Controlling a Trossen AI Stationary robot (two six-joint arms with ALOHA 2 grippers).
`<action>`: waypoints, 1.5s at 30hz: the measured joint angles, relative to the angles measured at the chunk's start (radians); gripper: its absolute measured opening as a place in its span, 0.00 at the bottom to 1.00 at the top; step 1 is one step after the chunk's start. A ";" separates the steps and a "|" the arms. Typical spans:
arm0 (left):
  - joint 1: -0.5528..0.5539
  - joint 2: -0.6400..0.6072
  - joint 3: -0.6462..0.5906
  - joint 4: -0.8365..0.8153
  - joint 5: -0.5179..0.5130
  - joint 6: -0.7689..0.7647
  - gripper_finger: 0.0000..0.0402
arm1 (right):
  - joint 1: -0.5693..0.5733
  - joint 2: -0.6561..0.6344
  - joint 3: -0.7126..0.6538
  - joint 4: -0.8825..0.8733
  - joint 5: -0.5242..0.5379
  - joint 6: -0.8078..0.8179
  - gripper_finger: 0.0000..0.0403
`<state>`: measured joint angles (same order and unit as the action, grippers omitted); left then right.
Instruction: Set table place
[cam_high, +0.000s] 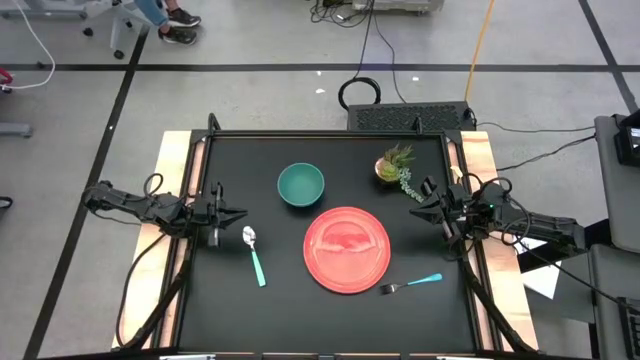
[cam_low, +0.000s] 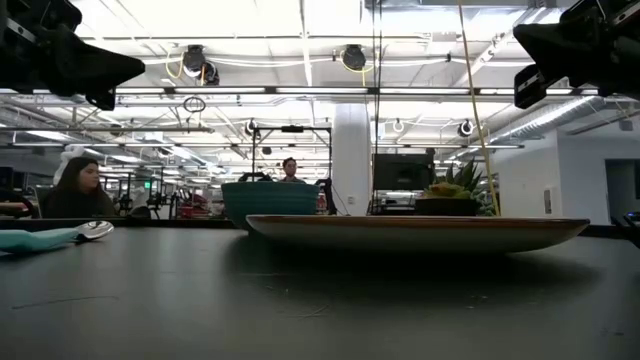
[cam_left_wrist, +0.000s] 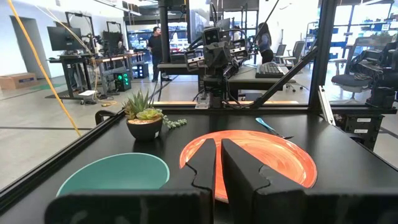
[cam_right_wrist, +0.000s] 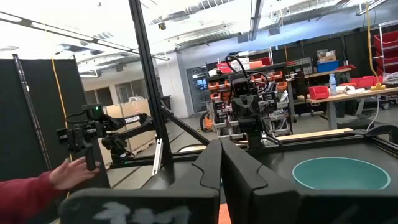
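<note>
A round red plate (cam_high: 346, 249) lies flat on the black table (cam_high: 240, 310), right of centre. A teal bowl (cam_high: 300, 185) stands upright beyond the plate's far left. A teal-handled spoon (cam_high: 254, 255) lies left of the plate. A teal-handled fork (cam_high: 411, 283) lies at the plate's near right. My left gripper (cam_high: 238, 214) is shut and empty above the table's left side, just beyond the spoon, pointing at the plate (cam_left_wrist: 267, 162). My right gripper (cam_high: 418, 203) is shut and empty above the table's right side, next to the plant.
A small potted green plant (cam_high: 397, 165) stands at the far right, close to my right gripper. Light wooden strips (cam_high: 175, 160) run along the left and right sides. A person's hand in a red sleeve (cam_right_wrist: 65, 174) shows beyond the table's near edge. People sit in the room behind (cam_low: 75, 185).
</note>
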<state>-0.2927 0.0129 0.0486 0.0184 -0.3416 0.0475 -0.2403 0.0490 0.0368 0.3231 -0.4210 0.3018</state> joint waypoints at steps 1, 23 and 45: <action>0.000 0.000 0.000 0.000 0.000 0.000 0.08 | 0.000 0.000 0.000 0.000 0.000 0.000 0.00; 0.000 0.000 0.000 0.119 0.000 -0.009 0.08 | 0.000 0.000 0.000 0.000 0.000 0.000 0.00; 0.001 0.000 0.009 0.343 -0.122 0.120 0.08 | 0.000 0.000 0.000 -0.001 0.002 -0.139 0.00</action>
<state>-0.2913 0.0132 0.0578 0.3612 -0.4633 0.1671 -0.2402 0.0490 0.0368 0.3226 -0.4187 0.1631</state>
